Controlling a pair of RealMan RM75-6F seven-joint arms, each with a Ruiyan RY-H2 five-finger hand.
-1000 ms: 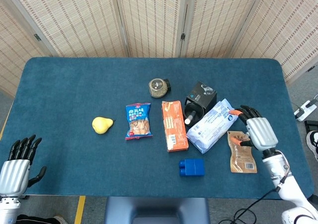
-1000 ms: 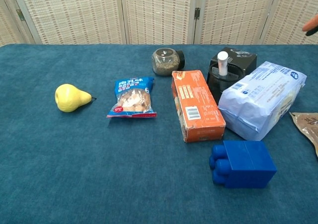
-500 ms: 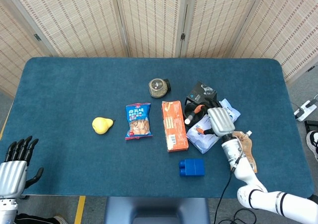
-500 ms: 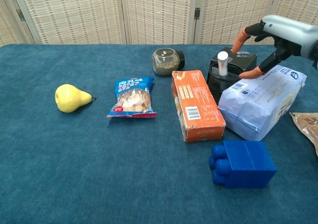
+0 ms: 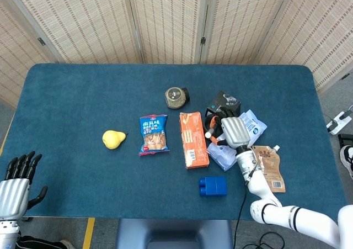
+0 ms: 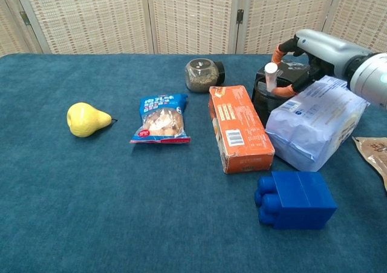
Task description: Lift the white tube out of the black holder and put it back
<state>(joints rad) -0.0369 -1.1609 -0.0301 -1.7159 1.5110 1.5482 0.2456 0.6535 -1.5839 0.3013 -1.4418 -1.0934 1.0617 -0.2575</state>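
The slim white plastic tube (image 6: 270,77) stands in the round black holder (image 6: 270,100) toward the far right of the blue-carpeted desk (image 5: 83,94), its long axis close to upright with a slight lean, capped top poking above the holder's rim. The right hand (image 6: 314,46), silver-backed with orange-tipped fingers (image 6: 278,48), sits just to the right of the tube at the height of its top. One orange tip curls over the far side of the cap and another reaches in lower on the near side, so the tube lies between them. The fingers are apart and I cannot tell whether either one touches the tube; to my eye it holds nothing yet. The left hand (image 5: 16,185) rests open at the near left corner of the desk, well apart from everything, so the right hand is plainly the nearer one.

I judge the coming move to be a pinch on the tube's top and a pull straight up along its axis.

The tube looks smooth and rigid, the holder matte and stiff with a black box (image 6: 290,70) touching it behind. Crowding it are a crinkly white plastic pouch (image 6: 317,124) on the right and a flat orange cardboard box (image 6: 239,128) on the left. Further off lie a knobbly blue plastic block (image 6: 296,199), a glossy blue snack bag (image 6: 161,118), a smooth yellow pear (image 6: 84,118) and a small glass jar (image 6: 202,74) on its side.
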